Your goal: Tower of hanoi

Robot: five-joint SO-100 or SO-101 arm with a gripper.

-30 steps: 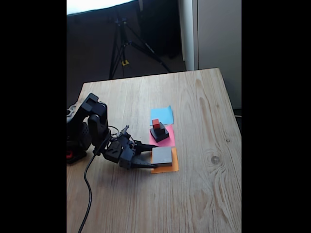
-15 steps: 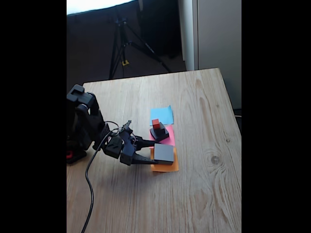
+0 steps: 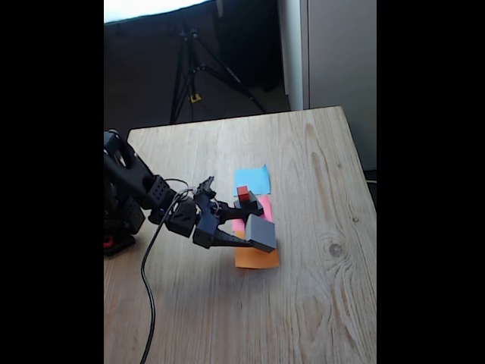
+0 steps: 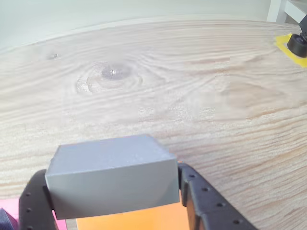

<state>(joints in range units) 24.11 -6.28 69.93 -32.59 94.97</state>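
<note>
**A:** Where is the arm's black two-finger gripper (image 3: 254, 227) in the fixed view?

**B:** Over the middle of the pale, knotty wooden table (image 3: 318, 303). Its jaws are clamped on the large flat grey block (image 3: 260, 232), one finger on each side. The block is tilted and held clear of the orange paper square (image 3: 256, 258), which lies flat on the wood just below it.

**A:** Does the wrist view agree?

**B:** Yes. There the grey block (image 4: 111, 175) sits between the two black fingers (image 4: 204, 203), pressed by both, with bare wood grain and a knot beyond it. A strip of the orange paper (image 4: 139, 219) shows under the block, and a sliver of pink at the lower left corner.

**A:** And the other blocks?

**B:** In the fixed view the tiny red cube (image 3: 243, 192) is on top of a dark stack on the pink paper square (image 3: 264, 207), right behind the gripper. The stack below the red cube is black, but the fingers cross in front of it, so I cannot separate its pieces.

**A:** Any boxes or trays holding things?

**B:** The paper squares serve as the places. The blue paper square (image 3: 252, 179) lies farthest from the camera, next to the pink one, with nothing resting on it.

**A:** Anything else?

**B:** A black cable (image 3: 148, 288) trails from the arm across the table toward the near edge. A dark tripod (image 3: 193, 64) stands on the floor beyond the table.
</note>
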